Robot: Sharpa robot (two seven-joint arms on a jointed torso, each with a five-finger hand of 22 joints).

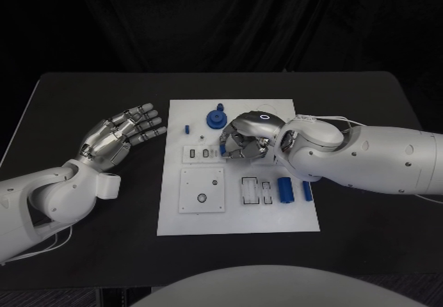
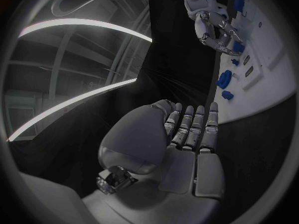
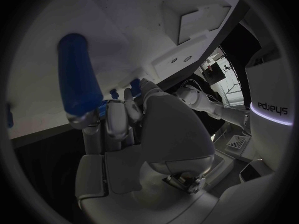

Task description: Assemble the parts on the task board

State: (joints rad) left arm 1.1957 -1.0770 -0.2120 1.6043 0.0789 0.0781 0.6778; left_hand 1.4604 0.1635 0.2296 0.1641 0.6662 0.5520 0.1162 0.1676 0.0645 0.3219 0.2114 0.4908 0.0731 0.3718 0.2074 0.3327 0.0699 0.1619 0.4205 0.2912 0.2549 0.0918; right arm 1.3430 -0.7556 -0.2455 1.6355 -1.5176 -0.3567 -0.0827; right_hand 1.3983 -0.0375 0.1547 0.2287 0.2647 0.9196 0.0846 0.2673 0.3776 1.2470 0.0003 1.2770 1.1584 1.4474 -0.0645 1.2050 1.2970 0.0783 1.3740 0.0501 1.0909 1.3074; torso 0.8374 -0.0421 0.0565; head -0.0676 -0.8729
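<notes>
Mid-placement of a blue peg on the board.

Left hand idle, spread, empty beside task board; right hand clamped on blue peg over board's middle. Next, judged: alignment with a socket.

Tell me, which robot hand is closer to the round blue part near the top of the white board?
Right. The right hand is over the board beside the round blue part; the left hand is off the board.

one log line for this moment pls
left hand: open, beside board | right hand: over board, fingers curled, grasp unclear | blue gear: on board
</notes>
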